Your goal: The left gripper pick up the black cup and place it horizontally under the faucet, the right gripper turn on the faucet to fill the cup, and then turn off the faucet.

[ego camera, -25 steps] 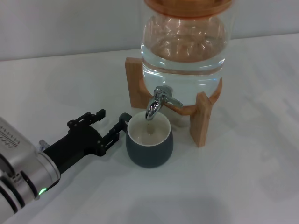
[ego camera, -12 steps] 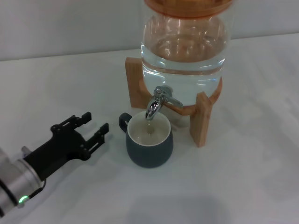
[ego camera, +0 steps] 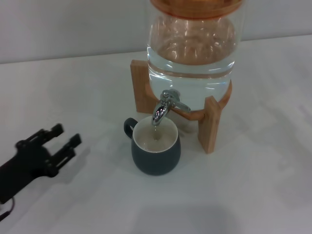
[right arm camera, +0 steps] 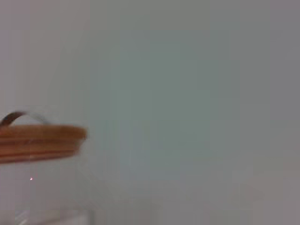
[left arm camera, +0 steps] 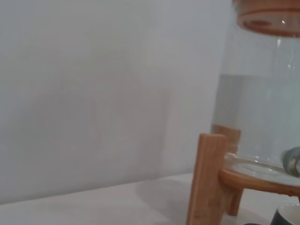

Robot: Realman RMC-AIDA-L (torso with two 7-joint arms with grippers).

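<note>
Right gripper out of head view; right wrist view shows only wooden lid (right arm camera: 40, 140) edge against wall. Left arm cut off at frame edge. In left wrist view, own fingers unseen, cup (left arm camera: 289, 215) only sliver of rim at corner, faucet (left arm camera: 292, 161) partly cropped.

Left gripper (ego camera: 62, 137) low over table (ego camera: 253, 195), fingers (ego camera: 72, 143) spread, empty. Cup (ego camera: 156, 148) upright under faucet (ego camera: 165, 106) spout, handle toward gripper, well apart from fingers. Dispenser (ego camera: 192, 48) on wooden stand (ego camera: 210, 124) behind cup.
</note>
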